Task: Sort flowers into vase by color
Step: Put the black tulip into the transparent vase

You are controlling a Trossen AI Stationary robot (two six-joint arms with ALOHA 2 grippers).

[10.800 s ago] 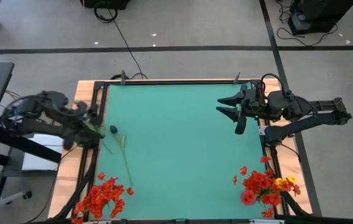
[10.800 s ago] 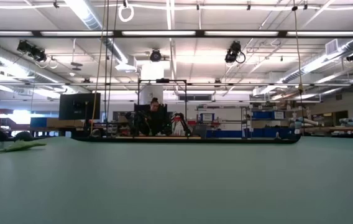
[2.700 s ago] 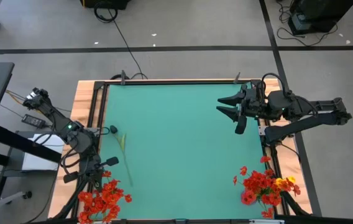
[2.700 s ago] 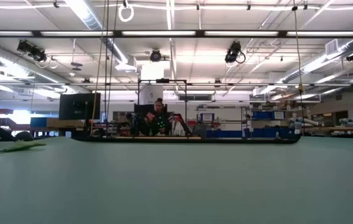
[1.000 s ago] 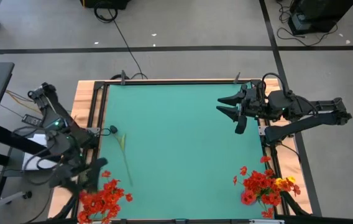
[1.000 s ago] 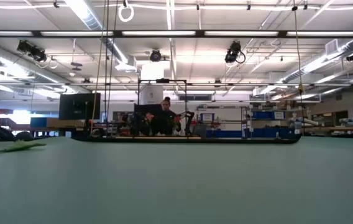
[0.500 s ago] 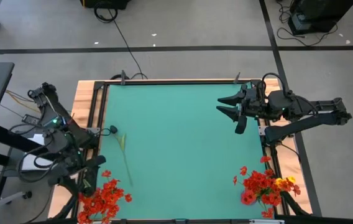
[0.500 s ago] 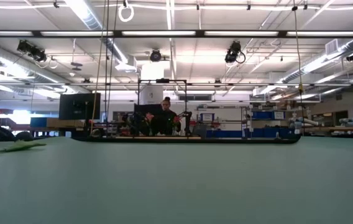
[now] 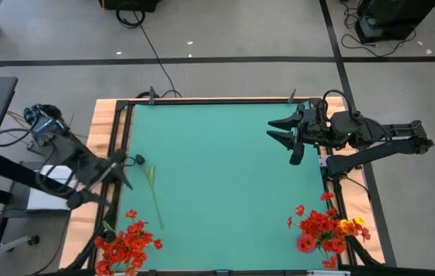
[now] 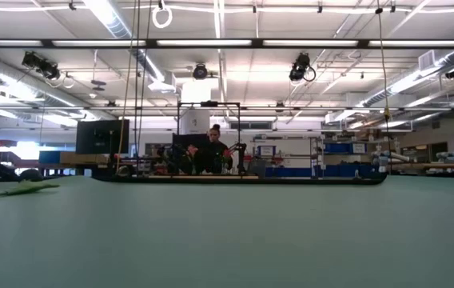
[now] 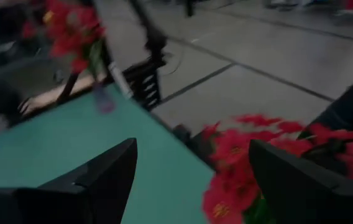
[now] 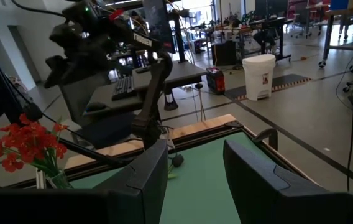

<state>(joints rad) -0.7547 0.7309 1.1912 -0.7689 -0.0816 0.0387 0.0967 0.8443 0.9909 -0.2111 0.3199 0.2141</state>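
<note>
The green table mat [image 9: 217, 169] lies mostly bare, its whole middle open. At the mat's near left corner stands a bunch of red-orange flowers [image 9: 128, 241]; at its near right corner a red-orange bunch with yellow heads [image 9: 326, 228]. A single green-stemmed flower [image 9: 154, 192] lies near the mat's left edge. The left gripper [image 9: 118, 170] hangs over that left edge, fingers spread, holding nothing. The right gripper [image 9: 279, 131] waits above the mat's far right side, parted and empty.
</note>
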